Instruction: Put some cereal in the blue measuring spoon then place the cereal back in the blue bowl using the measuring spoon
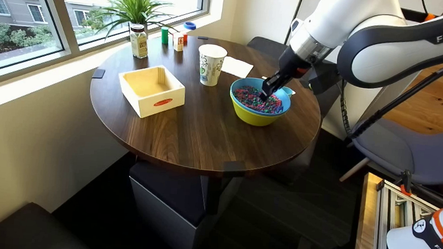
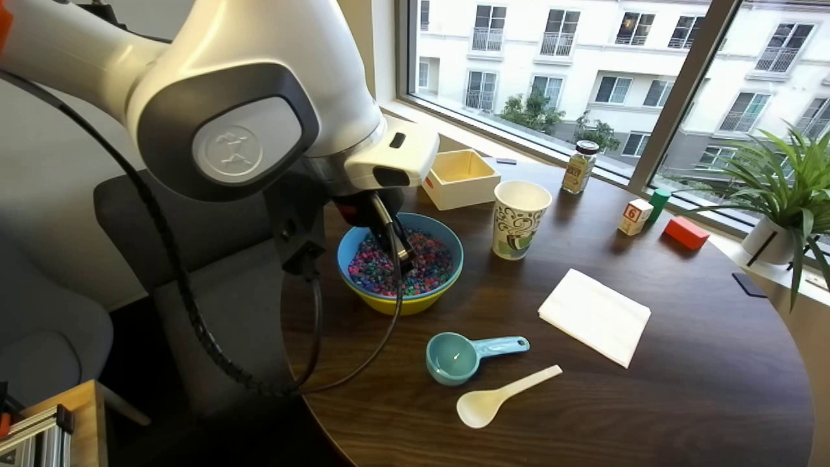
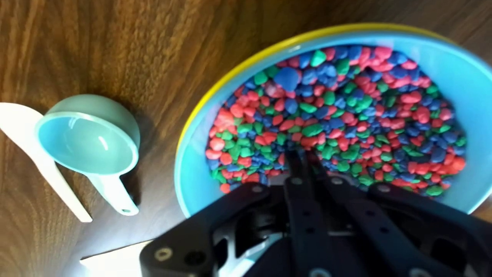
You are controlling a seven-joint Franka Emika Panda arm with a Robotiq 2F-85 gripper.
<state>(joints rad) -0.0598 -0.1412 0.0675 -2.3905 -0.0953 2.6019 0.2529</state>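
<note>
Blue measuring spoon (image 3: 90, 146) is lying on table (image 3: 127, 50), outside blue bowl (image 3: 194, 177), left of gripper (image 3: 300, 156) in wrist view, handle (image 3: 115, 195) pointing toward napkin (image 2: 594, 318); fingers (image 3: 296, 190) are standing together over cereal (image 3: 338, 115), contact unclear.

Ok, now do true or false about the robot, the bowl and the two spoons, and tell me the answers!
1. The cereal is in the blue bowl. True.
2. The blue measuring spoon lies beside the white spoon. True.
3. The blue measuring spoon is in the blue bowl. False: it lies on the table.
4. The fingers point down at the cereal. True.
5. The fingers are wide open. False: they are shut.
6. The cereal is all one colour. False: it shows red, green and blue pieces.
</note>
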